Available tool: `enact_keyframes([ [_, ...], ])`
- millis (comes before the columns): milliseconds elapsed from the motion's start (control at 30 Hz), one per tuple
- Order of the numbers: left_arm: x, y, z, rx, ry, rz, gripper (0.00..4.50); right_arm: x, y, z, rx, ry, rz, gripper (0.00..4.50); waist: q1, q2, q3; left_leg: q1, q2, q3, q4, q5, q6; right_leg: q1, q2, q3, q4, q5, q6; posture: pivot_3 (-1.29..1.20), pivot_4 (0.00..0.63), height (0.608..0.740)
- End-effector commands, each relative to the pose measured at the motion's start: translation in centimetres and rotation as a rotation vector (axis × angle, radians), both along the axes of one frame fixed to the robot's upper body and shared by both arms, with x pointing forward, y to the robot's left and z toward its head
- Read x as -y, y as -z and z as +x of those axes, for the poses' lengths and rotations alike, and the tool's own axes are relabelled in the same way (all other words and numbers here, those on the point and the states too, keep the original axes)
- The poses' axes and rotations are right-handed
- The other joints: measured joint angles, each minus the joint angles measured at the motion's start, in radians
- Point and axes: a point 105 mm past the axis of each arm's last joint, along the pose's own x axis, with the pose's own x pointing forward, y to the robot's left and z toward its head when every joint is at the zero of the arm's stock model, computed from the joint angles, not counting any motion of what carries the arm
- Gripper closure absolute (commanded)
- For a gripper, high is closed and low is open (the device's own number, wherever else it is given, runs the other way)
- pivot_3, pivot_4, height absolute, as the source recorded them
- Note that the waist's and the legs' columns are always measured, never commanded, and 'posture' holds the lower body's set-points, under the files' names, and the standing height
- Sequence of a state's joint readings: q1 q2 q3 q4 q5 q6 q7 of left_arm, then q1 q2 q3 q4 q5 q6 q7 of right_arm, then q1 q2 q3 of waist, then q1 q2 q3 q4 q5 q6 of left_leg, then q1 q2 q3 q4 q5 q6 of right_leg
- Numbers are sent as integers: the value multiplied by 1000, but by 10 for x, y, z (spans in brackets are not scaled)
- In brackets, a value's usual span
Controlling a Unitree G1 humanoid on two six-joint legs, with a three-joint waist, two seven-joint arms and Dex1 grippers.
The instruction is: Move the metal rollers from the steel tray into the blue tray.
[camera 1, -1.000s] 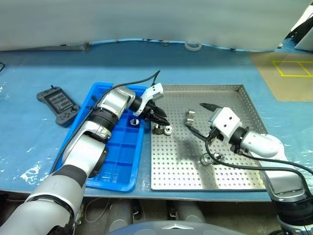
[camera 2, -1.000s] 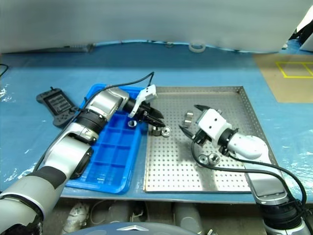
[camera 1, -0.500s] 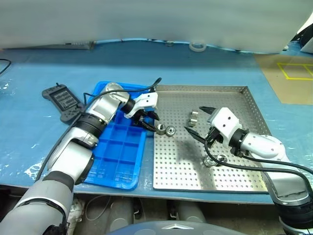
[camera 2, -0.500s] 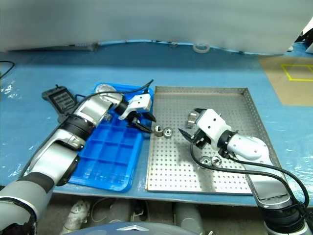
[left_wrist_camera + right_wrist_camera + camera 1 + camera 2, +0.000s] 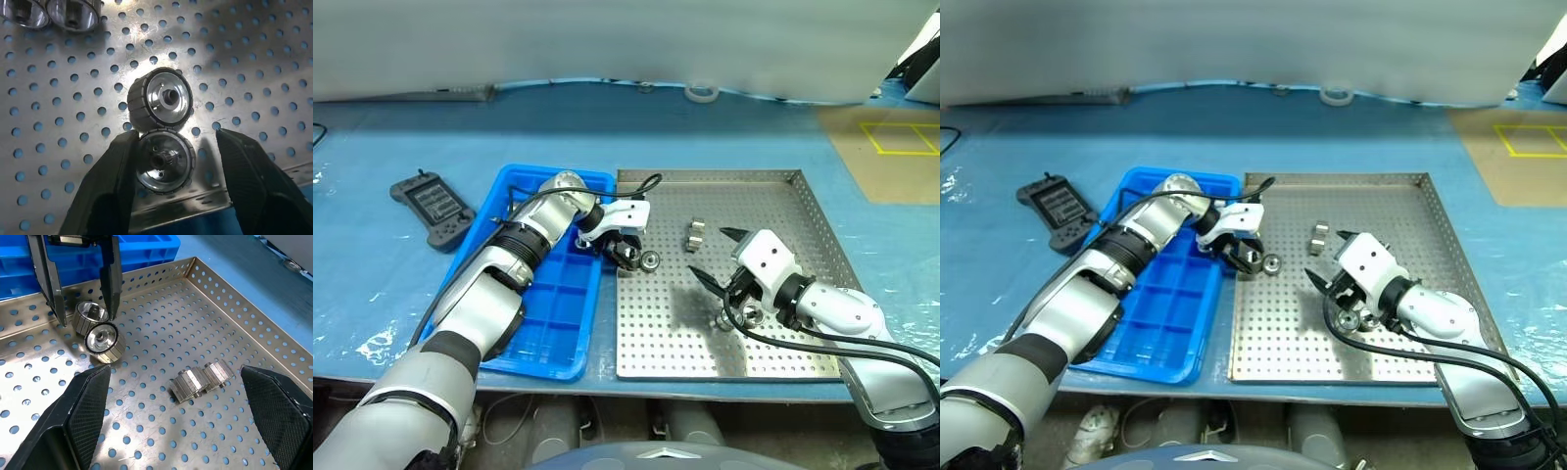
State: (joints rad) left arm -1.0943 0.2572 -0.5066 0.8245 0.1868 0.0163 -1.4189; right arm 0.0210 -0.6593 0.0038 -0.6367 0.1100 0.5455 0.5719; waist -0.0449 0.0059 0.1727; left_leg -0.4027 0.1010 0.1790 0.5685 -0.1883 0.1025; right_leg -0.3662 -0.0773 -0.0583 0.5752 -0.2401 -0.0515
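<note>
Steel tray [image 5: 773,348], left gripper [image 5: 168,161] astride 1 roller [image 5: 164,161] — grip unclear, right gripper [image 5: 178,396] spread wide

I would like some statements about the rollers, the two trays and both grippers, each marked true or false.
1. The left gripper has its fingers on either side of a metal roller near the steel tray rim. True.
2. That roller stands alone. False: a second roller touches it.
3. The right gripper is shut on a roller. False: its fingers stand wide open, holding nothing.
4. Two rollers lie side by side ahead of the right gripper. True.
5. The blue tray lies to the robot's right of the steel tray. False: it lies to its left.
</note>
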Motion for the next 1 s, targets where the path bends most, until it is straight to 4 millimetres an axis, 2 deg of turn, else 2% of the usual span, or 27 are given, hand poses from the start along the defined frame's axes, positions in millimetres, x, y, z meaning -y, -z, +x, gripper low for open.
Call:
enact_keyframes([
  [33,-3,-1,8,62,0,56,1902,2,-9,-2,59,9,-10,0,0,0,0,0,0,0,1,0,0,0,0,0,0,0,0,-394,150,740],
  [233,-5,17,10,62,-7,127,1902,6,-2,-2,55,22,-13,0,-6,0,0,2,0,0,2,0,0,1,0,0,3,0,0,-397,150,740],
  [500,-22,43,5,66,37,259,1902,6,2,-2,59,31,-10,0,-32,0,0,15,0,0,2,-2,-3,12,0,1,1,0,0,-402,150,740],
  [567,-24,46,4,66,46,269,1902,6,3,-1,62,34,-10,0,-46,-1,0,15,1,0,1,-2,-3,12,0,1,1,0,0,-402,150,740],
  [700,-22,46,4,72,45,258,2708,5,4,-1,64,37,-7,0,-48,0,-1,17,1,0,-1,-2,-4,13,0,1,0,0,0,-401,150,740],
  [1000,-28,42,12,77,-14,251,2755,4,4,0,69,38,-3,0,-50,-1,0,18,1,0,1,-2,-4,14,0,1,-2,-1,2,-395,150,740],
])
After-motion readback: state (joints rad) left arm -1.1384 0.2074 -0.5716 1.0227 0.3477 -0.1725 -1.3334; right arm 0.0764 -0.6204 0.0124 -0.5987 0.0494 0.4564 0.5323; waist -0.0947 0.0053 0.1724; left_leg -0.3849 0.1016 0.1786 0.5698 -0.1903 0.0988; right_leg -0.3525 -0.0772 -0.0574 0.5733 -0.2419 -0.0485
